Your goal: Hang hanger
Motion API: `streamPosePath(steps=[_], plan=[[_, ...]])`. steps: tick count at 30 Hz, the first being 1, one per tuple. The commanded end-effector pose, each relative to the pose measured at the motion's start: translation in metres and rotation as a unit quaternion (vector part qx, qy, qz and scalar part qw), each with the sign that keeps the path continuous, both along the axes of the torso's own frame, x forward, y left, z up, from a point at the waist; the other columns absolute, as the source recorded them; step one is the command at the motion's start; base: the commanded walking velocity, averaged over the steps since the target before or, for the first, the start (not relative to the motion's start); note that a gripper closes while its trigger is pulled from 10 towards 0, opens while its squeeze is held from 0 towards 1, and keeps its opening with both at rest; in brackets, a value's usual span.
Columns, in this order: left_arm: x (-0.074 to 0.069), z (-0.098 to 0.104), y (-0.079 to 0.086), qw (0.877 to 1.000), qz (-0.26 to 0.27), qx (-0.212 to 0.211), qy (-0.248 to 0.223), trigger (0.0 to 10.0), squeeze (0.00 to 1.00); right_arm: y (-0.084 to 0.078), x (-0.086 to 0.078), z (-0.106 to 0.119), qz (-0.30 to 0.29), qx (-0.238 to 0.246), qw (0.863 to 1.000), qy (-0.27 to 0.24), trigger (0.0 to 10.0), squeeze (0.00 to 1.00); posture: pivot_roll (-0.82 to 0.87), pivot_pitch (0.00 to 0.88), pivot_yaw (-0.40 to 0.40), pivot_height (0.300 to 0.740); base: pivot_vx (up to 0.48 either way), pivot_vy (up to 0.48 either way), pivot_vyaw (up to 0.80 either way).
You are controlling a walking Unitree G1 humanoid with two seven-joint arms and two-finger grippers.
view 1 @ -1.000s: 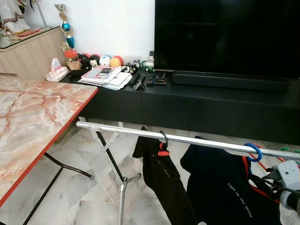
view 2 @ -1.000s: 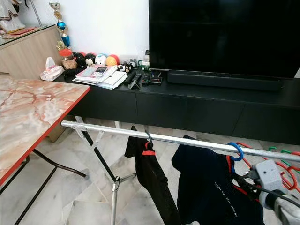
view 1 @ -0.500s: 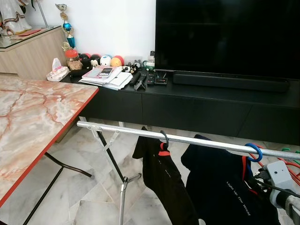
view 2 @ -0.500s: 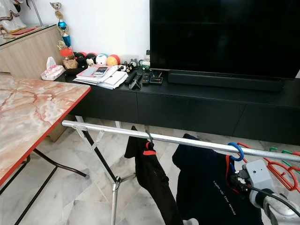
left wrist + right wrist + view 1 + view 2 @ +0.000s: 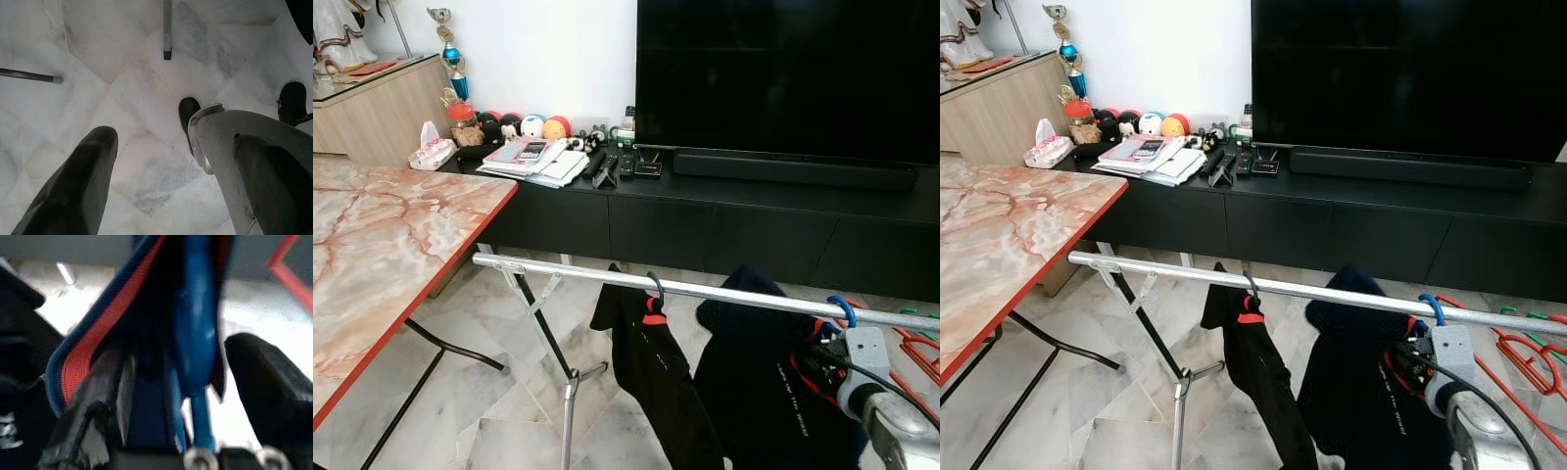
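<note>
Seating the blue hanger (image 5: 842, 311) squarely on the rail (image 5: 705, 289), we judged our right claw (image 5: 195, 382), fingers apart around its neck, should withdraw gently; our left claw (image 5: 161, 166) hung spread, idle.

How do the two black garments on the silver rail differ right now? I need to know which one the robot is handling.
The left garment hangs from a black hook, apart from any gripper; the right garment hangs from a blue hanger with the right gripper at its hook. The left one hangs narrow and straight; the right one is wider, bunched upward, with white lettering. Both are black with red trim on the same rail.
</note>
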State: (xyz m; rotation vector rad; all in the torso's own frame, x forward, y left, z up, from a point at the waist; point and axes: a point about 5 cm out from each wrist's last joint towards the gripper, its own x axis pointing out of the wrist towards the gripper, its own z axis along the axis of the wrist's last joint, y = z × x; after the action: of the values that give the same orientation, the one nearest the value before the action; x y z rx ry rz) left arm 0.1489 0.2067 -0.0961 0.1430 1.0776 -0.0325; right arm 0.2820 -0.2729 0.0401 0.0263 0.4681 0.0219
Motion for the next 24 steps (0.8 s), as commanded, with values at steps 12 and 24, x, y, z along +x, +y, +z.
streamPosePath(steps=[12, 24], plan=[[-0.004, -0.001, 0.004, 1.000, -0.002, 0.005, 0.010, 10.0, 0.00, 0.017, -0.004, -0.013, -0.099, 0.008, 0.995, 0.020, 10.0, 0.00, 0.01, 0.000, 0.033, 0.740, 0.000, 0.000, 0.00], [-0.004, -0.001, 0.005, 1.000, -0.007, 0.009, 0.011, 10.0, 0.00, 0.035, -0.010, -0.012, -0.116, 0.028, 0.993, 0.004, 0.0, 0.00, 0.01, 0.000, 0.041, 0.740, 0.000, 0.000, 0.00]])
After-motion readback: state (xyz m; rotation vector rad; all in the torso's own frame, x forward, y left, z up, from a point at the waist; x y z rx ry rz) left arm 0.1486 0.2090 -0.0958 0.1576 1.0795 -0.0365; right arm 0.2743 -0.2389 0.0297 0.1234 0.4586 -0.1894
